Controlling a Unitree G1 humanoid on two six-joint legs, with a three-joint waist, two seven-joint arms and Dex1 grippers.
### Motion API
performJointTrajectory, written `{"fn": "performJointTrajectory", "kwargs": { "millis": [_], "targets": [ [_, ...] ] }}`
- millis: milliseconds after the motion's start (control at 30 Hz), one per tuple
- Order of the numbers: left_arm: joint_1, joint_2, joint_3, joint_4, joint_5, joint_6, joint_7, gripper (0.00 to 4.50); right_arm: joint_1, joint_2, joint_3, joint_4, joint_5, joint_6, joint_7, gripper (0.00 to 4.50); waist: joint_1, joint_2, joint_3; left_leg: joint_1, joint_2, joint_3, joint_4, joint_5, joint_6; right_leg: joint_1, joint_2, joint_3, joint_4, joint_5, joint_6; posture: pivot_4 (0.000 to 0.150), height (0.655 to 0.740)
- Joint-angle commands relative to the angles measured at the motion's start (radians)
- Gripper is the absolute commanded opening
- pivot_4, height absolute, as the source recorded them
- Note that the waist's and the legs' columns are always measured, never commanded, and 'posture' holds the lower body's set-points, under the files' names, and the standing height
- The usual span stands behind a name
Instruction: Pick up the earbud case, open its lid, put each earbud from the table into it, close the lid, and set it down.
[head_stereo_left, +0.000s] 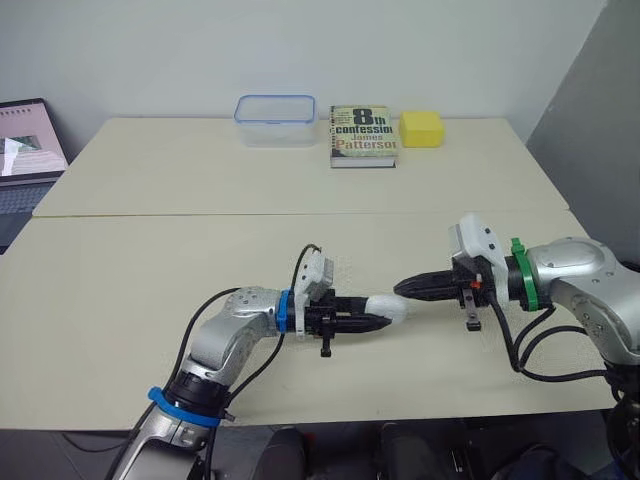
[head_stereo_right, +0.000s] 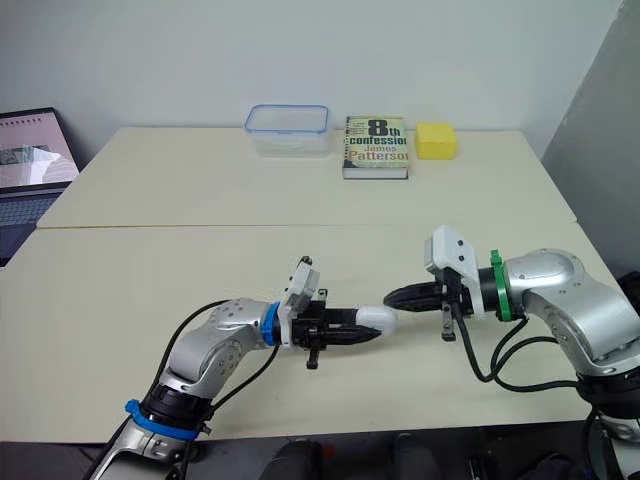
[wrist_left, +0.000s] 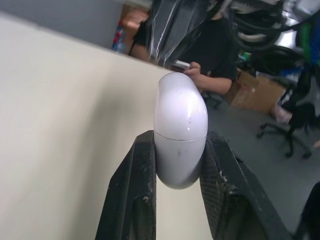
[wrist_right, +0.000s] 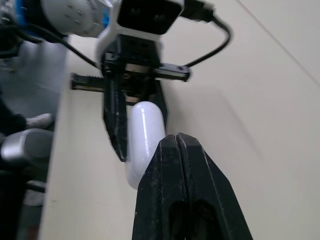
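Note:
A white earbud case (head_stereo_left: 391, 307) is held a little above the cream table (head_stereo_left: 150, 300), near its front middle. My left gripper (head_stereo_left: 375, 322) is shut on the case's lower half, one finger (wrist_left: 142, 170) on each side. The lid seam shows as a thin line and the lid is closed (wrist_left: 180, 110). My right gripper (head_stereo_left: 403, 288) is shut with nothing between its fingers. Its tips (wrist_right: 175, 140) point at the case's free end (wrist_right: 145, 135), and I cannot tell whether they touch it.
At the table's far edge stand a clear box with a blue rim (head_stereo_left: 275, 118), a book (head_stereo_left: 364, 135) and a yellow block (head_stereo_left: 423, 128). A laptop (head_stereo_left: 25, 150) sits at the far left. A seated person (wrist_left: 210, 45) is beyond the table.

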Motion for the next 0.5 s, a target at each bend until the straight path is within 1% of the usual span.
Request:
{"fn": "performJointTrajectory", "kwargs": {
  "millis": [33, 167, 333, 400, 500],
  "targets": [
    [-0.044, 0.003, 0.026, 0.048, -0.033, 0.135, 0.039, 0.8, 0.012, -0.009, -0.022, 0.002, -0.054, -0.063, -0.022, 0.0, -0.003, 0.0, 0.0, 0.0, 0.0, 0.0, 0.0, 0.0, 0.0, 0.0, 0.0, -0.001, 0.0, 0.0, 0.0, 0.15, 0.74],
    [-0.136, 0.027, -0.018, 0.178, 0.012, 0.3, 0.069, 0.8, 0.065, 0.003, -0.006, -0.037, -0.083, -0.061, -0.058, 0.0, -0.001, 0.0, 0.0, -0.001, 0.0, -0.003, 0.0, 0.0, 0.0, 0.0, 0.0, -0.002, 0.0, 0.0, 0.001, 0.15, 0.74],
    [-0.198, 0.049, -0.057, 0.291, 0.077, 0.367, 0.085, 0.8, 0.08, 0.007, 0.002, -0.062, -0.094, -0.033, -0.082, 0.0, -0.005, 0.0, 0.0, 0.0, 0.0, -0.001, 0.0, 0.0, 0.0, 0.0, 0.0, -0.003, 0.0, 0.0, 0.001, 0.15, 0.74],
    [-0.201, 0.068, -0.064, 0.299, 0.086, 0.369, 0.064, 1.52, 0.085, 0.005, 0.002, -0.073, -0.094, -0.025, -0.083, 0.0, -0.005, 0.0, 0.0, 0.0, 0.0, -0.001, 0.0, 0.0, 0.0, 0.0, 0.0, -0.003, 0.001, 0.0, 0.001, 0.15, 0.74],
    [-0.192, 0.103, -0.068, 0.295, 0.105, 0.341, 0.041, 2.32, 0.089, -0.002, -0.003, -0.093, -0.081, -0.005, -0.073, 0.0, -0.007, 0.0, 0.0, 0.002, 0.0, 0.0, -0.001, 0.0, 0.0, 0.0, 0.0, -0.002, 0.001, 0.0, 0.001, 0.15, 0.74]
  ]
}}
